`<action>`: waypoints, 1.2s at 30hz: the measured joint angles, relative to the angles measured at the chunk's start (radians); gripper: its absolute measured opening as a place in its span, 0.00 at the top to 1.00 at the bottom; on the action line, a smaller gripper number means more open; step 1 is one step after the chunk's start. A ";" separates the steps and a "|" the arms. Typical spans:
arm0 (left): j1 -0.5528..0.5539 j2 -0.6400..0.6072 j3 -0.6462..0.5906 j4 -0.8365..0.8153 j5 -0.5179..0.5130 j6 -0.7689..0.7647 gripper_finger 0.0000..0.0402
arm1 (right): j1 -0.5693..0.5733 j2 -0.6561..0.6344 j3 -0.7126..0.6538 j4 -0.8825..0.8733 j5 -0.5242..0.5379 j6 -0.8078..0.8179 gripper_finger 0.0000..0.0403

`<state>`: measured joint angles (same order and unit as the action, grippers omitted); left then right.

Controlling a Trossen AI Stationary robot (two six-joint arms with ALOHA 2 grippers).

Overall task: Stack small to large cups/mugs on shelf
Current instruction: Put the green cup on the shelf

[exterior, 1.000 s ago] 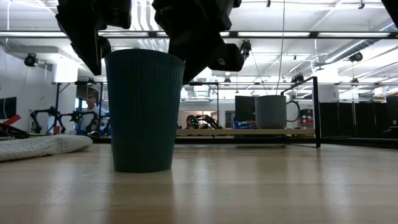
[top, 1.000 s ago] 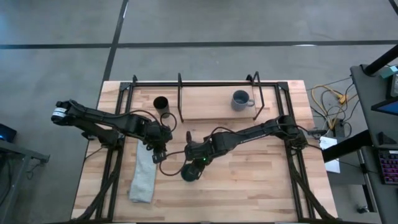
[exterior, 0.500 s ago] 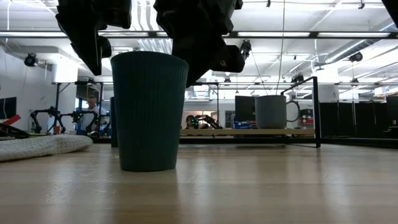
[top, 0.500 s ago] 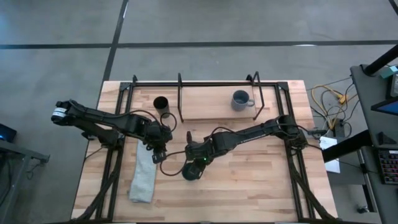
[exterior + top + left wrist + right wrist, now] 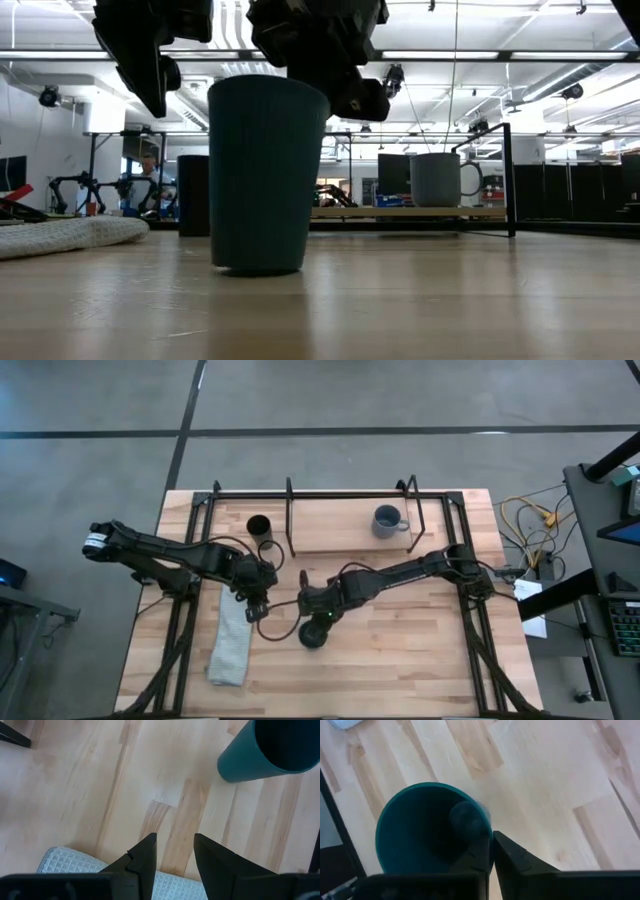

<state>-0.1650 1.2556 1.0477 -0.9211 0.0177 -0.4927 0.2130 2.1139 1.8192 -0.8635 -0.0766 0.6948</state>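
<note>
The dark teal cup [image 5: 313, 636] [image 5: 265, 172] stands on the near middle of the table, and my right gripper [image 5: 318, 614] [image 5: 490, 840] is shut on it from above. The black tumbler [image 5: 258, 526] [image 5: 193, 195] stands on the table left of the shelf [image 5: 330, 528]. On the shelf's wooden board [image 5: 400, 212] stands the grey-blue mug [image 5: 386, 520] [image 5: 437, 180]. My left gripper [image 5: 255, 607] [image 5: 172, 847] hangs open above the towel's edge, left of the teal cup [image 5: 260, 755]. My right gripper pinches the teal cup's rim [image 5: 484, 816] on the side toward the arm, one finger [image 5: 472, 851] inside the cup and the other [image 5: 517, 859] outside its wall. The fingers come from above, pointing down. The cup leans slightly; whether its base touches the table, I cannot tell.
A pale waffle towel [image 5: 230, 645] [image 5: 70, 235] lies on the near left of the table, under my left gripper. Black frame rods [image 5: 440, 560] run along both table sides and the far edge. Bare wood lies to the right of the teal cup.
My right gripper has carried the teal cup a short way toward the table's right, and the cup now leans a little. That has uncovered the black tumbler behind it in the low view. My left arm has kept still.
</note>
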 joint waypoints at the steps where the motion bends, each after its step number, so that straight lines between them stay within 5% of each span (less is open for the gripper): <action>1: 0.000 0.000 0.000 0.000 0.000 0.000 0.71 | -0.003 -0.001 0.006 -0.013 0.000 -0.004 0.97; 24: 0.000 0.000 -0.001 0.000 0.000 -0.002 0.71 | -0.241 -0.013 0.380 -0.657 0.326 -0.254 0.98; 36: 0.000 0.000 -0.003 -0.001 0.000 -0.002 0.71 | -0.488 -0.013 0.437 -0.706 0.332 -0.389 0.98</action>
<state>-0.1650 1.2556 1.0446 -0.9218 0.0181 -0.4942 -0.2746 2.1006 2.2562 -1.5692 0.2553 0.3060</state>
